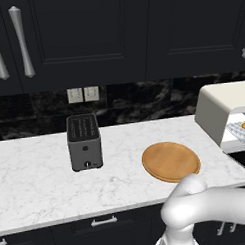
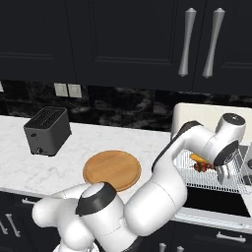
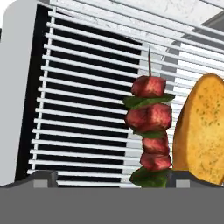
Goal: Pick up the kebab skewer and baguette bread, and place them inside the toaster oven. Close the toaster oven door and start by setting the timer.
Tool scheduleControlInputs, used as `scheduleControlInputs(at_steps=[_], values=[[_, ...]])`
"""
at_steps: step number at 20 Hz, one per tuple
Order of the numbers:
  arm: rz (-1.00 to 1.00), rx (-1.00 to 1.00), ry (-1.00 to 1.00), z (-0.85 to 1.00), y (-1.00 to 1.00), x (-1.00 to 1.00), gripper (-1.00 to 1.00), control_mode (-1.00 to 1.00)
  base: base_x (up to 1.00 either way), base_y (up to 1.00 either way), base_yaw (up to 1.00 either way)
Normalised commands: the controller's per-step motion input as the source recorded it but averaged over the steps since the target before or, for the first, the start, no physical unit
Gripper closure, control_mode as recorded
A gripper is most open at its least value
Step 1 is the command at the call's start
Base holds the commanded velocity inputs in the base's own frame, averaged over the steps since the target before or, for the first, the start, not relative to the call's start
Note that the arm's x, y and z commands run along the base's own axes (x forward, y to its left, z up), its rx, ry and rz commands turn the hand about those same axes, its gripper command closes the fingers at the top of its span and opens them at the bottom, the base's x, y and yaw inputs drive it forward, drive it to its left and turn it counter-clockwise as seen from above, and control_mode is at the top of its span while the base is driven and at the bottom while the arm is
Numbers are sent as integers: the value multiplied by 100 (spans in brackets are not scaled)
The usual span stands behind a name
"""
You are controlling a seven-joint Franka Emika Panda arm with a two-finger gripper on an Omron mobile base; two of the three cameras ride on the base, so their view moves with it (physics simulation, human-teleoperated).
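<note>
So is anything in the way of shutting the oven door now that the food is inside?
Yes, the robot's own gripper and arm reach in over the rack, just above the kebab skewer and the baguette bread. The arm would probably have to pull back out of the toaster oven first. The rack, slid out over the open door, also blocks it.
</note>
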Motion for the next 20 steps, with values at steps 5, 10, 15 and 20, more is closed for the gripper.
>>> scheduleControlInputs(at_steps=[5, 10, 15, 20], values=[[-32, 11, -2, 19, -18, -81, -100, -100, 0, 0, 0], [-61, 32, -11, 0, 0, -64, -100, -100, 0, 0, 0], [-76, 36, -17, 0, 1, -17, -100, -100, 0, 0, 0], [-81, 28, -17, 3, 12, 0, -100, -100, 0, 0, 0]])
